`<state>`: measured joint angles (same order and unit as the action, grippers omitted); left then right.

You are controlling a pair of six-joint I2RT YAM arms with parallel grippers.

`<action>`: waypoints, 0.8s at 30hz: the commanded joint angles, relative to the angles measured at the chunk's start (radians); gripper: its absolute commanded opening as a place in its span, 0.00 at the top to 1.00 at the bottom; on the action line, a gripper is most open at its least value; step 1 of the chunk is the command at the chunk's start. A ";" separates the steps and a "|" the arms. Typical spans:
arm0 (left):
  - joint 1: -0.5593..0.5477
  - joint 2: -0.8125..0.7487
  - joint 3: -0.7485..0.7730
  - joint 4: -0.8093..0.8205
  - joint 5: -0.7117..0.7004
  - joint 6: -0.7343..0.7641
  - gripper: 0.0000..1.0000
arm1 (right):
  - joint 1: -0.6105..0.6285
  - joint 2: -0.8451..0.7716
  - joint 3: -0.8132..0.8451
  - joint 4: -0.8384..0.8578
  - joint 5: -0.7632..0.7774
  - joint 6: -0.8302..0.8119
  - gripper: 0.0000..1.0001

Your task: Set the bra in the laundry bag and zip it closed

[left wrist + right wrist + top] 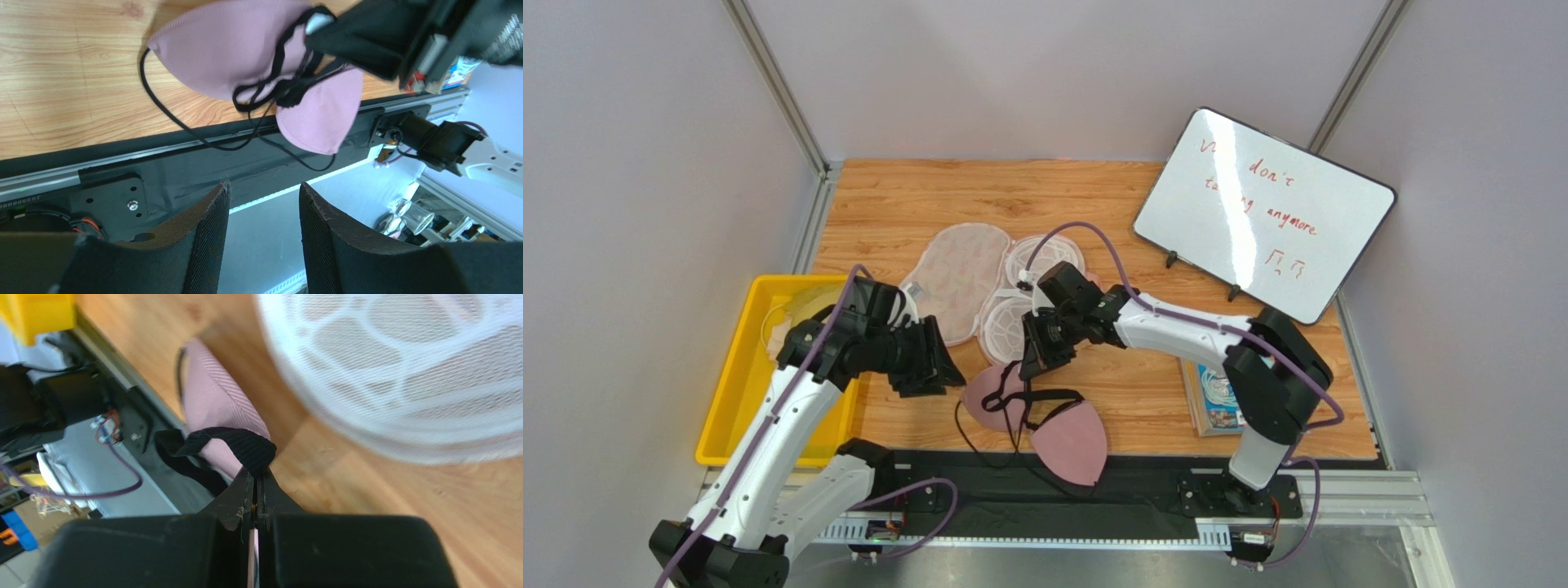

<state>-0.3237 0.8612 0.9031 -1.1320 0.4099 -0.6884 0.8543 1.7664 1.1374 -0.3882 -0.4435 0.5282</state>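
The dusty-pink bra [1071,444] lies near the table's front edge, black straps tangled between its two cups. My right gripper [1030,359] is shut on the bra's black band [245,447], with a pink cup [215,410] just beyond the fingertips. The laundry bag [959,276] lies open behind it, its white mesh domes [1044,257] facing up; one mesh dome [399,373] fills the upper right of the right wrist view. My left gripper [940,368] hangs open and empty just left of the bra [227,43], its fingers [209,245] over the wooden table top.
A yellow bin [750,368] holding pale garments stands at the left. A whiteboard [1259,214] leans at the back right. A blue booklet [1216,395] lies by the right arm. A black rail [1136,490] runs along the front edge.
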 commanded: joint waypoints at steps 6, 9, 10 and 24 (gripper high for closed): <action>0.005 -0.076 0.190 0.089 0.078 -0.056 0.44 | 0.019 -0.300 0.134 -0.100 -0.040 -0.197 1.00; 0.005 -0.103 0.246 0.148 0.086 -0.069 0.42 | 0.017 -0.330 0.191 -0.136 -0.054 -0.293 1.00; 0.003 -0.111 0.270 0.158 0.083 -0.068 0.42 | 0.014 -0.340 0.205 -0.156 -0.051 -0.315 1.00; 0.005 -0.172 0.273 0.317 0.101 -0.077 0.37 | -0.034 -0.272 0.499 -0.156 -0.167 -0.260 1.00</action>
<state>-0.3237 0.7094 1.1843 -0.9489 0.4618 -0.7609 0.8230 1.4689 1.5333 -0.5823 -0.5247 0.2359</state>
